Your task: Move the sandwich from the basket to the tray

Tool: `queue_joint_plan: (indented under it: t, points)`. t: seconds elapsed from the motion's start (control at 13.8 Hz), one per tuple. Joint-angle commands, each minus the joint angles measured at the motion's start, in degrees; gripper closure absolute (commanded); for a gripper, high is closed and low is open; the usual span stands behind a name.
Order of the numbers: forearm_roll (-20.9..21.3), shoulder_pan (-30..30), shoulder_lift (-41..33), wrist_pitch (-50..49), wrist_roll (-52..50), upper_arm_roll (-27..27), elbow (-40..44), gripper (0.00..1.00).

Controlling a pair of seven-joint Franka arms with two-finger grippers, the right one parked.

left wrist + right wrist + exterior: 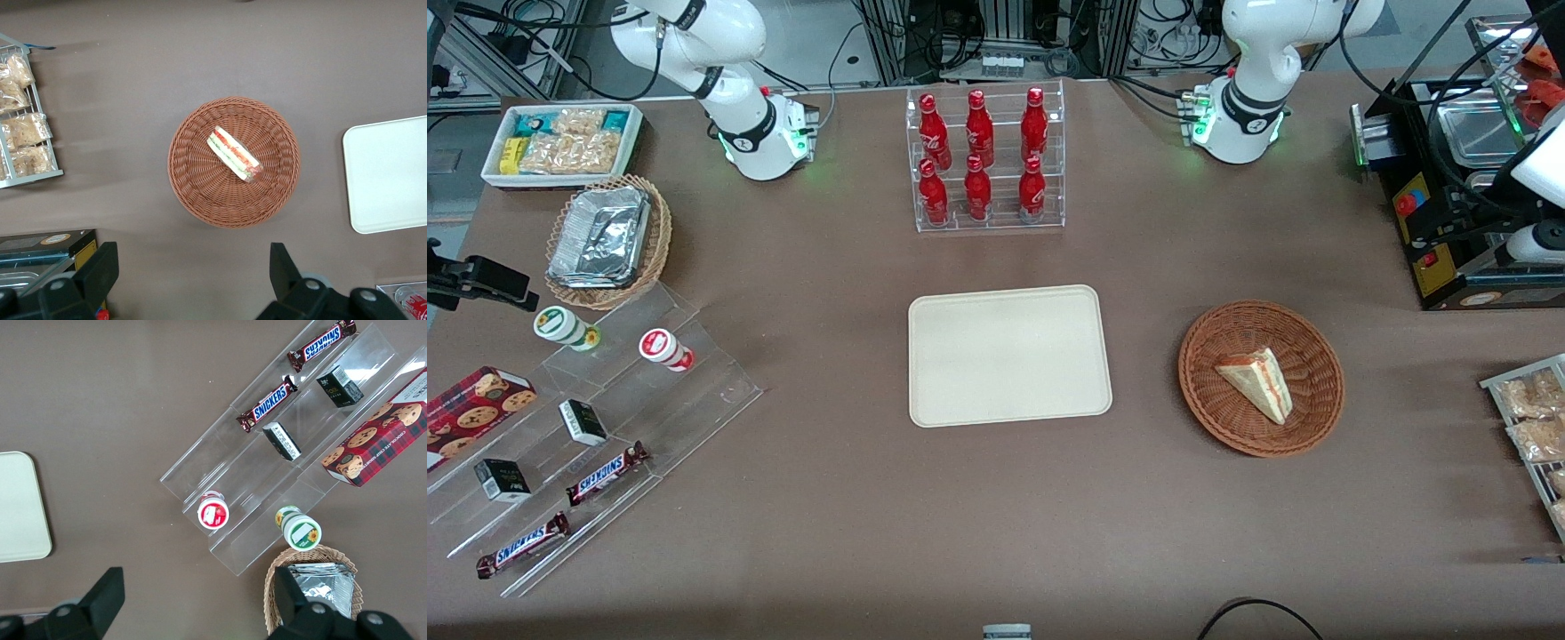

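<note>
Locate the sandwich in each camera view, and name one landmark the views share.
Front view: the sandwich lies in the reddish-brown basket, beside the cream tray, toward the working arm's end.
Left wrist view: sandwich in the basket, with the open gripper high above the table.
Right wrist view: not in it.
Shared landmark: the tray, visible in all three.

Six red bottles (983, 160) in clear rack; Snickers bars (607, 473) on acrylic steps (parked arm's end).
</note>
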Motion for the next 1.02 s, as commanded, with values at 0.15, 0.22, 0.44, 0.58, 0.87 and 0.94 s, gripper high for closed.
queue_joint_plan:
  t: [0.15,0.22,0.44,0.58,0.87,0.94]
  points:
    - [0.5,0.0,0.2,1.5,-0.9,-0.6,0.2,0.0]
    - [0.9,0.0,0.3,3.0,-1.3,-1.2,-1.2,0.0]
    - [0.7,0.0,0.3,9.1,-6.8,-1.3,-7.7,0.0]
    - [0.1,0.1,0.3,11.1,-10.0,-1.3,-10.4,0.0]
    - [0.5,0.0,-1.2,28.0,-30.2,-1.8,-25.5,0.0]
    - [0.5,0.0,-1.2,31.4,-32.4,-2.6,-28.8,0.0]
